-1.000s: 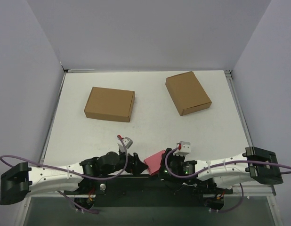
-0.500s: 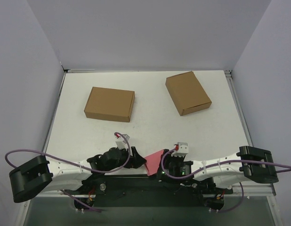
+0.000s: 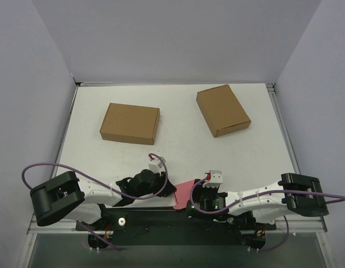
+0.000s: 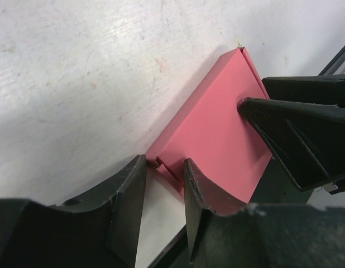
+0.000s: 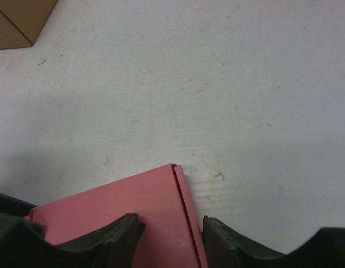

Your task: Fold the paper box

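Near edge of surface [image 3: 178,153]: left end effector [image 4: 164,163] half-closed about a corner of the paper box [image 4: 211,134], grip unconfirmed. Right end effector [image 5: 172,219] straddles the opposite edge, likewise unclear. I'd pinch squarely along the crease.

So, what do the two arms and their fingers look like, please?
Both the left arm and the right arm have white middle links between black, blocky joints. A thin purple cable loops loosely along each. Near each wrist sits a small white camera block with a red mark. The fingers are matt black, tapered and angular.
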Available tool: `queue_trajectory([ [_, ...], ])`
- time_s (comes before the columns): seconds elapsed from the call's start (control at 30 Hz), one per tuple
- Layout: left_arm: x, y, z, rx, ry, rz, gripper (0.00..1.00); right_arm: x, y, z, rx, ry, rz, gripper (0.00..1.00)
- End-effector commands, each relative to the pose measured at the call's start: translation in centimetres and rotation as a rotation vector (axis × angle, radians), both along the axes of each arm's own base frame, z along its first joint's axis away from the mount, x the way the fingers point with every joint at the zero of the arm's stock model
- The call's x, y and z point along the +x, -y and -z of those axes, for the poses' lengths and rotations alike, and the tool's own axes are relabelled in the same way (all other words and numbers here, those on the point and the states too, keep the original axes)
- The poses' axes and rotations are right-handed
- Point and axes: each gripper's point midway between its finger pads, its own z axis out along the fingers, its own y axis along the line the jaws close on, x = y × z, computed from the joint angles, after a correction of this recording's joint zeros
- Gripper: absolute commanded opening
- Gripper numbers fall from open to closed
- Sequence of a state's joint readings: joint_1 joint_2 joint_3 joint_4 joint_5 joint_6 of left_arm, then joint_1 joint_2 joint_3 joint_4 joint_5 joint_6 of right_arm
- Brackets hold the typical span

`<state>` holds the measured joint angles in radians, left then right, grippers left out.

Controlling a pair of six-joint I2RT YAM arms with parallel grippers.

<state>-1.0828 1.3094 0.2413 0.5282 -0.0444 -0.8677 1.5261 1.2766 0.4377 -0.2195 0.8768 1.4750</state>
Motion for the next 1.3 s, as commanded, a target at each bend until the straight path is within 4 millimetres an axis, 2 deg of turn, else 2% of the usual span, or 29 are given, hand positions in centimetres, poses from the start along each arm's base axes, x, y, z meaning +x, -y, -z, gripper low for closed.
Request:
queue_trajectory([
  [0.0,0.0,-0.7,2.5,0.177,0.033,0.082,0.35,-0.5,0.8,0.9,-0.033,-0.026,0.007,0.48],
  [0.1,0.4,-1.3,3.3,0.249,0.046,0.081,0.34,-0.7,0.8,0.8,-0.042,-0.021,-0.005,0.48],
  [0.17,0.5,-1.4,3.2,0.256,0.052,0.084,0.34,-0.5,0.5,-0.3,-0.08,0.01,-0.027,0.52],
  [0.27,1.0,-1.0,2.1,0.252,0.078,0.085,0.37,-0.1,0.5,-2.4,-0.173,0.055,-0.08,0.6],
  [0.3,1.3,-0.8,1.4,0.246,0.096,0.087,0.38,-0.1,-0.1,-3.4,-0.17,0.064,-0.093,0.67],
  [0.37,2.0,-0.4,0.2,0.245,0.119,0.076,0.43,0.0,0.2,-4.4,-0.208,0.075,-0.121,0.72],
  [0.43,2.5,0.1,-1.3,0.236,0.145,0.075,0.47,0.0,0.3,-5.3,-0.207,0.081,-0.147,0.73],
  [0.63,3.3,0.6,-3.3,0.224,0.186,0.081,0.53,-0.9,0.0,-6.7,-0.293,0.111,-0.319,0.74],
  [0.77,3.5,1.0,-3.6,0.216,0.193,0.083,0.54,-1.5,-0.8,-6.7,-0.352,0.12,-0.427,0.75],
  [0.97,3.0,1.3,-3.3,0.2,0.176,0.106,0.55,-1.4,-0.7,-6.3,-0.351,0.108,-0.421,0.74],
  [1.0,3.0,1.1,-3.2,0.199,0.178,0.105,0.57,-1.4,-0.5,-6.0,-0.355,0.102,-0.42,0.74],
  [1.13,2.9,1.8,-4.8,0.146,0.221,0.131,0.63,-1.7,-0.2,-4.1,-0.347,0.033,-0.413,0.74],
  [1.27,2.5,2.7,-5.6,0.129,0.238,0.194,0.77,-2.6,0.0,-2.1,-0.299,-0.07,-0.382,0.72],
])
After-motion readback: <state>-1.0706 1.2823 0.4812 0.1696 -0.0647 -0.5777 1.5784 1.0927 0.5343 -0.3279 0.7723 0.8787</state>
